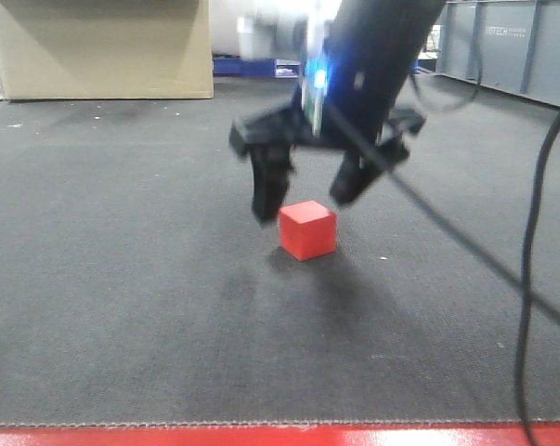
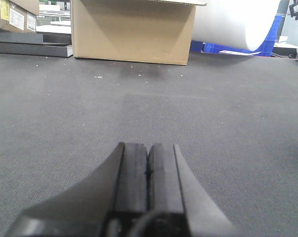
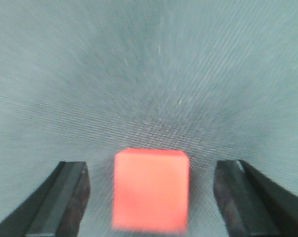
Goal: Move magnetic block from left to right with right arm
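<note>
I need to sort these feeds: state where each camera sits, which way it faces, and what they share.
Front view: low at the mat's edge, facing the right gripper open above the block.
Left wrist: behind the left gripper, shut, looking along the mat to a cardboard box.
Right wrist: above the open fingers, looking down at the block.
Shared: block in front and right wrist; box in front and left wrist.

Red magnetic block [image 1: 307, 229] (matte), black end effector [image 1: 312, 198], dark grey mat [image 1: 122, 279].

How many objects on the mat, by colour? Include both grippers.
Red: 1, the magnetic block
Black: 2, the right gripper open around the block, the left gripper shut
Brown: 1, the cardboard box at the mat's far edge
Total: 4
</note>
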### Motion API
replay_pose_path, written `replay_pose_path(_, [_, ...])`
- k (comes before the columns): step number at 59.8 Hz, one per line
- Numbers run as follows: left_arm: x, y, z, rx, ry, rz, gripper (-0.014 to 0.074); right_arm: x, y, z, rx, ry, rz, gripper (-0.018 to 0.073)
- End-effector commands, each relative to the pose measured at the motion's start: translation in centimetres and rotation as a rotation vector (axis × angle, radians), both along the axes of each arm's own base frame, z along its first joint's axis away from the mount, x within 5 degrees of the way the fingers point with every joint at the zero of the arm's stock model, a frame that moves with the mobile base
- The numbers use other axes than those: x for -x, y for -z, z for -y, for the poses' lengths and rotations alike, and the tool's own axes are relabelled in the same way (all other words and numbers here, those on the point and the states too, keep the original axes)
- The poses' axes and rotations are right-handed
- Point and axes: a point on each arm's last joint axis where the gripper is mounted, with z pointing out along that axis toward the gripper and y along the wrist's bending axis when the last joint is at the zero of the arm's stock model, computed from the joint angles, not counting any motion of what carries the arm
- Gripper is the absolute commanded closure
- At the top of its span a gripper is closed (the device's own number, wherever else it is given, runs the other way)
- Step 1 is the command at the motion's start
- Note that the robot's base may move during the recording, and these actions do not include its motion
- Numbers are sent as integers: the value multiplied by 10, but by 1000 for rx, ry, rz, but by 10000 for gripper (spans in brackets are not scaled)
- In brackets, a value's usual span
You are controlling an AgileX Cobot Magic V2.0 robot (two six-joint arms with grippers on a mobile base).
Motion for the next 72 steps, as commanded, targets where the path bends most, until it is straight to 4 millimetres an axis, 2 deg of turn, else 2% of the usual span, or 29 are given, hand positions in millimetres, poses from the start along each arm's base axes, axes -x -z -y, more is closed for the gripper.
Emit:
replay_pose_path(1, [1, -6, 0, 12, 8, 91, 713, 7, -58, 6, -98, -1, 160, -60])
replay_pose_path(5, [1, -6, 0, 12, 8, 91, 713, 16, -76, 12, -120, -2, 193, -14])
replay_pose_path(9, [1, -6, 0, 12, 8, 91, 713, 25, -90, 18, -139, -2, 221, 85])
replay_pose_path(19, [1, -6, 0, 12, 8, 91, 713, 62, -120, 42, -204, 1, 321, 454])
replay_pose_path(22, [1, -6, 0, 12, 8, 91, 713, 72, -125, 50, -225, 3, 354, 511])
replay_pose_path(28, [1, -6, 0, 12, 8, 91, 713, 103, -134, 70, -273, 7, 426, 500])
replay_pose_path(38, [1, -6, 0, 12, 8, 91, 712, 153, -133, 102, -348, 16, 508, 500])
replay_pose_path(53, [1, -6, 0, 12, 8, 91, 713, 224, -120, 149, -449, 18, 657, 500])
replay_pose_path(63, [1, -6, 0, 12, 8, 91, 713, 256, -117, 170, -508, 16, 743, 501])
replay_pose_path(72, [1, -6, 0, 12, 8, 91, 713, 271, -120, 180, -542, 14, 794, 501])
